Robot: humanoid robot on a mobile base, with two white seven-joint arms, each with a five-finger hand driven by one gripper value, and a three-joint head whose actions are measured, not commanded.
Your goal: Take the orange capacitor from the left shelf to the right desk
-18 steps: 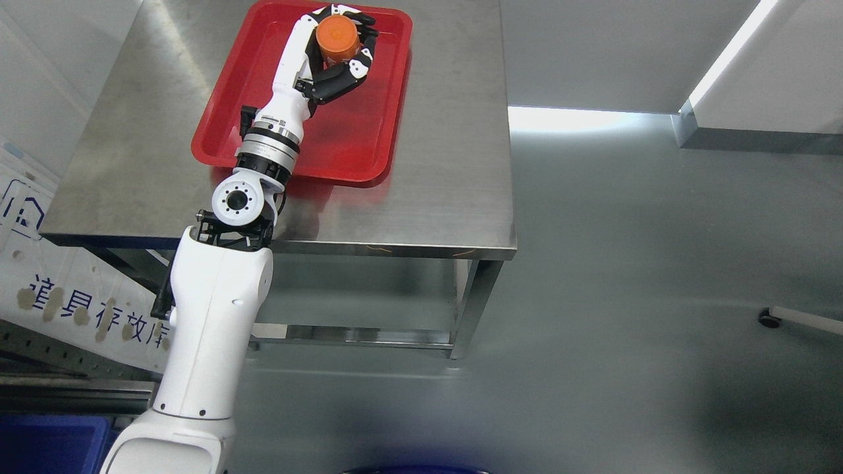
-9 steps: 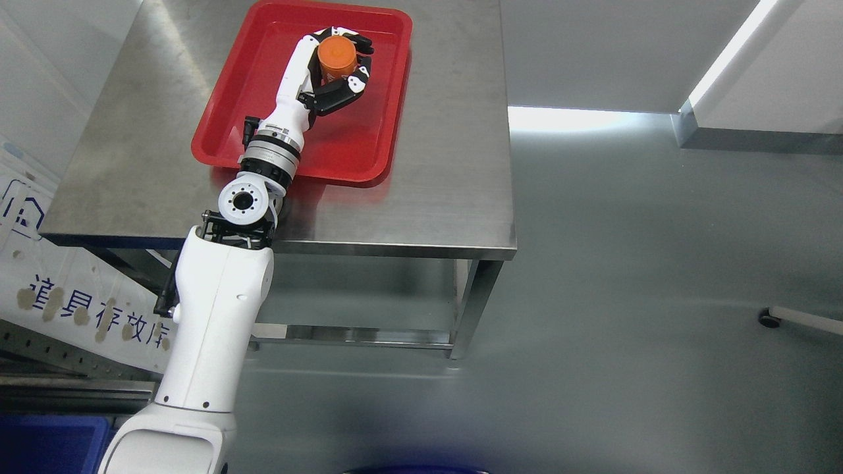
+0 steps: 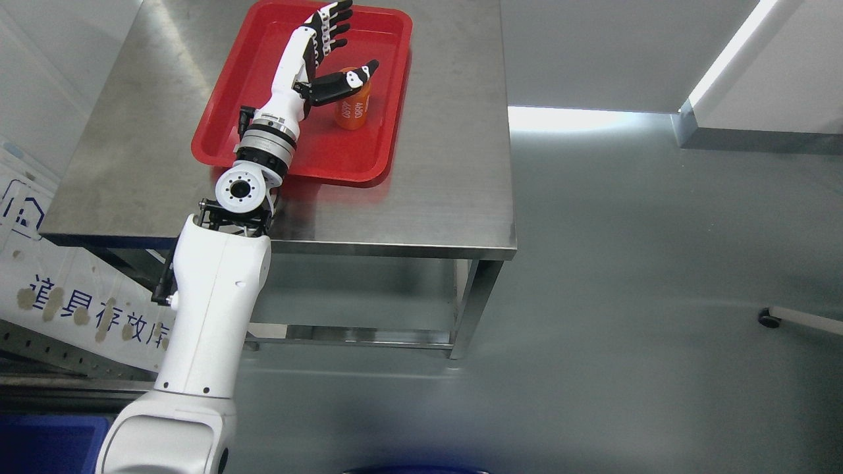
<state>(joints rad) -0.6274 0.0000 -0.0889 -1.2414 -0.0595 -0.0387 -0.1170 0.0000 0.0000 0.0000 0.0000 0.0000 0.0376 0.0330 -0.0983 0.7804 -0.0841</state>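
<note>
a: in the red tray on the steel desk, what is standing there?

b: the orange capacitor is standing upright on the tray floor, in the tray's half toward two o'clock, with white print running down its side. the print is too small for me to be reading it surely.

a: and the left hand?

b: it is hanging over the tray with its fingers spread and pointing toward one o'clock, gripping nothing. the thumb is reaching out toward three o'clock and is crossing in front of the capacitor's top. whether it is touching the top, i cannot tell from this view.

a: so the capacitor is sitting free of the grasp?

b: yes, the fingers are lying apart from it, toward eleven o'clock of it, and only the thumb is overlapping it.

a: where is the arm coming from?

b: the left arm is rising from seven o'clock of the picture, passing the desk's front edge, with the forearm stretching over the tray toward one o'clock.

a: anything else showing?

b: a white sign with blue characters is leaning at nine o'clock, beside the desk's leg frame, and a blue bin is sitting at the corner toward eight o'clock. a small caster wheel is resting on the grey floor toward four o'clock.
</note>
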